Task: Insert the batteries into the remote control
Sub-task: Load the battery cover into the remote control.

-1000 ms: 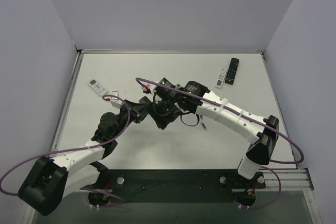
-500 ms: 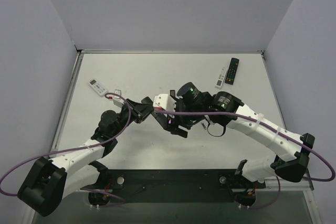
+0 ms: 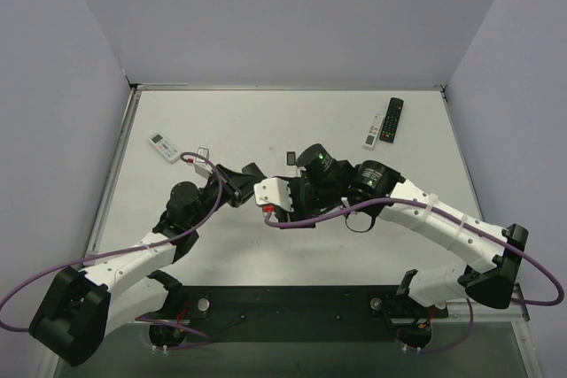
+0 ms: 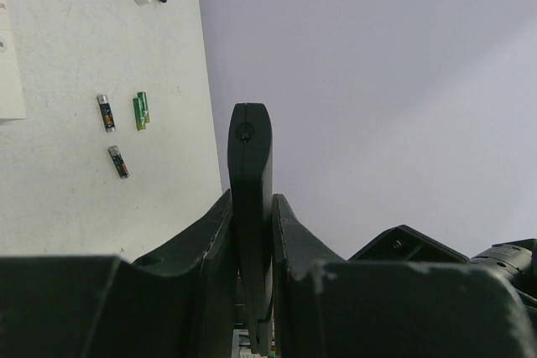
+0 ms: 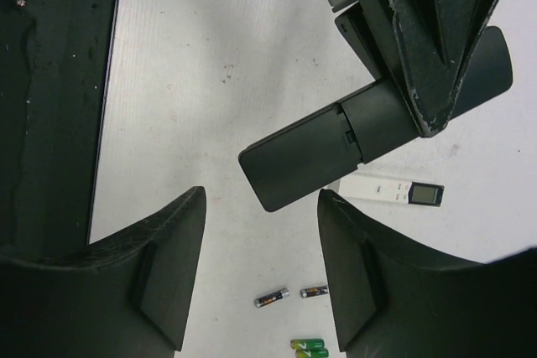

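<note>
L fingers (image 4: 198,249) clamp black remote (image 4: 250,165) edge-on; R fingers (image 5: 168,274) spread, empty. Risk: R push on cover (image 5: 294,165) may twist remote loose.

The slim black plastic remote control (image 4: 250,165) had its middle held between the fingers (image 4: 201,241) of the left gripper (image 4: 251,197); the green cylindrical batteries (image 5: 307,346) were cut off by the right wrist view's bottom edge.

Two white arms (image 3: 133,263) with black joints (image 3: 376,179).
Purple cables (image 3: 53,270) are looped along each; the right claw (image 5: 260,199) is finished in matte black.
</note>
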Action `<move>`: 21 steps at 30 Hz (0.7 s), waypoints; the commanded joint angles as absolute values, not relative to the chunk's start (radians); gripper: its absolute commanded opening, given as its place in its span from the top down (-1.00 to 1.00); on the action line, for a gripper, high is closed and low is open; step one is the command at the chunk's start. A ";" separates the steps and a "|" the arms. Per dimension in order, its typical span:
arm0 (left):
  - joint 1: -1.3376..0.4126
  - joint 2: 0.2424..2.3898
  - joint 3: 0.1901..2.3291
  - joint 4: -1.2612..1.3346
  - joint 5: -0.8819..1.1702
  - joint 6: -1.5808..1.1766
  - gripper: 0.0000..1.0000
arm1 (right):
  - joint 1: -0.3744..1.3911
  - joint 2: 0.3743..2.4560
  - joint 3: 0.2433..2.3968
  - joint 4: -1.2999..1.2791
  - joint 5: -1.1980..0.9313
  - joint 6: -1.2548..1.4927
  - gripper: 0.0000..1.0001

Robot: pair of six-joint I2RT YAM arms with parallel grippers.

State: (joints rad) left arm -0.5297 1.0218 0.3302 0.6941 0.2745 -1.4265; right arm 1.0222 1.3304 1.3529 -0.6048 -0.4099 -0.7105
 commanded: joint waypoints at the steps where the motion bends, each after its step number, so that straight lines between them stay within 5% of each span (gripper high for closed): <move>1: -0.535 1.011 0.393 0.722 0.313 -1.405 1.00 | 1.026 1.359 1.365 -0.583 -0.459 -0.767 -0.01; 21: -0.535 1.028 0.422 0.756 0.339 -1.411 1.00 | 1.055 1.428 1.332 -0.583 -0.394 -0.807 0.13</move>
State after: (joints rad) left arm -0.5297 1.0325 0.3672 0.6712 0.3191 -1.3945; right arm 1.0355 1.4048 1.3518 -0.5816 -0.4080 -0.7849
